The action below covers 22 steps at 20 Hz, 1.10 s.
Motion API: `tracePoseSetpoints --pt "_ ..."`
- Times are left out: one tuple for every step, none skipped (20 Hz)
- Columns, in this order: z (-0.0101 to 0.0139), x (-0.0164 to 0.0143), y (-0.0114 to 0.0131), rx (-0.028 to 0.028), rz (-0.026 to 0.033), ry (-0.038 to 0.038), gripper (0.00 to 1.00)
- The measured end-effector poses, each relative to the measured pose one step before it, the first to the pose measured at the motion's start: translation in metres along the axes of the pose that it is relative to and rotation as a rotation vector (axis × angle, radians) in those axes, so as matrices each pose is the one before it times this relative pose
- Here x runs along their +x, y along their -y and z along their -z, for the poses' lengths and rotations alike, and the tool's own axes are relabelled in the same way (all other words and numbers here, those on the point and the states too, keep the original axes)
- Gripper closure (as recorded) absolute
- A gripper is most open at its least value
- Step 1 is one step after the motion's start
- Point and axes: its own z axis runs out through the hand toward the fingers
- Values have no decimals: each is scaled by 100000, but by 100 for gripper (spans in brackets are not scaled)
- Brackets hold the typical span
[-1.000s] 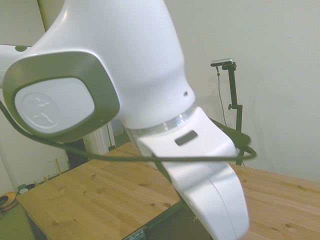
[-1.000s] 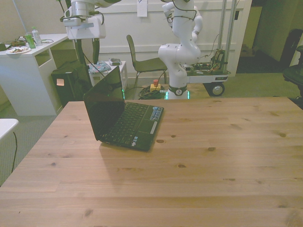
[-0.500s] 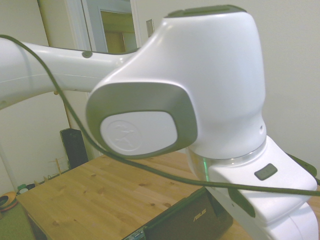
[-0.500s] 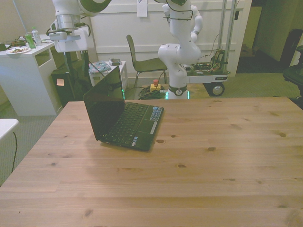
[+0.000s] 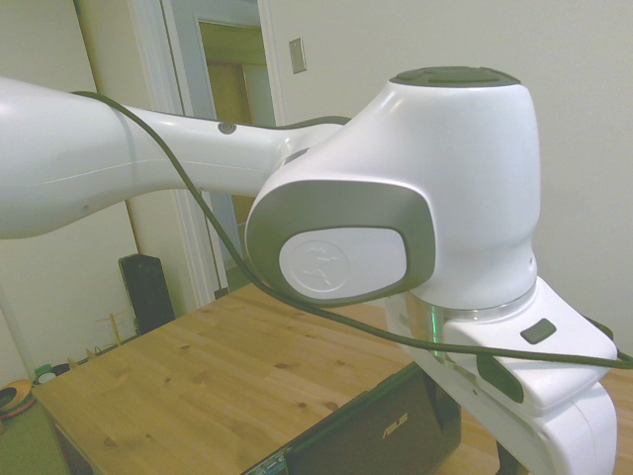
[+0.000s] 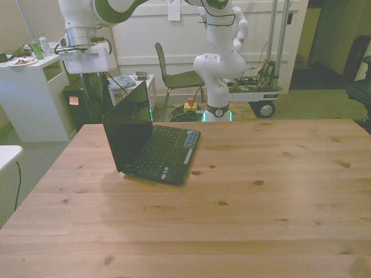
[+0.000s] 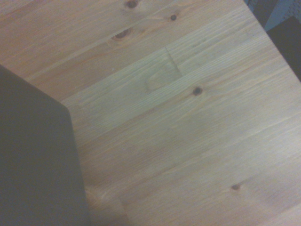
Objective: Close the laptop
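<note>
- Wooden table (image 6: 243, 220): bare pine boards fill the near part of the front view.
- Laptop (image 6: 152, 145): open, resting on the table toward the front view's left and nearer the far edge; the screen stands upright and dark, the keyboard faces the front view's right.
- Laptop lid, side view: the matte back with a small silver logo shows low in the picture, partly hidden behind the white arm (image 5: 396, 247).
- Wrist view: a dark rounded corner of the laptop lies against the table boards.
- Gripper (image 6: 84, 55): poised above and behind the screen's upper edge, apart from it; I cannot tell how its fingers are set.
- Background: a chair (image 6: 174, 72) and a white desk (image 6: 35, 87).
</note>
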Motion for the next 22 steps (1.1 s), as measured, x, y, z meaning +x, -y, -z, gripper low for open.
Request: tracePoseSetpoints --pt "-195 -190 412 -35 688 369 100" --pt "-197 -207 468 -28 758 368 100" --pt "-212 -194 426 -59 699 394 100" --pt "-185 -173 410 -79 698 324 100" --pt "-267 -252 447 -169 732 518 100" --pt "-327 -264 426 -162 668 618 100" --pt "-256 -260 484 -111 838 491 100" --pt "-235 -262 508 -108 790 448 100" --pt "-260 -280 480 -184 692 482 100" --pt "-370 -382 498 -268 830 722 100" --pt "-385 -404 482 -220 805 661 100" --pt "-324 -443 631 -358 1222 588 100" --pt "-356 -584 814 -618 1507 444 100" --pt "-399 -689 984 -760 1470 424 100" --pt "-301 -784 1199 -716 1827 160 100" --pt "-303 -907 1325 -572 2149 206 100" --pt "-329 -855 1241 -947 1898 13 100" --pt "-297 -1005 1391 -709 2103 -416 100" --pt "-443 -1087 1495 -524 2162 3 100" --pt "-570 -1237 1462 -858 2031 167 100" --pt "-683 -1328 1417 -570 2096 429 100" --pt "-809 -1412 1383 -444 1733 797 100"
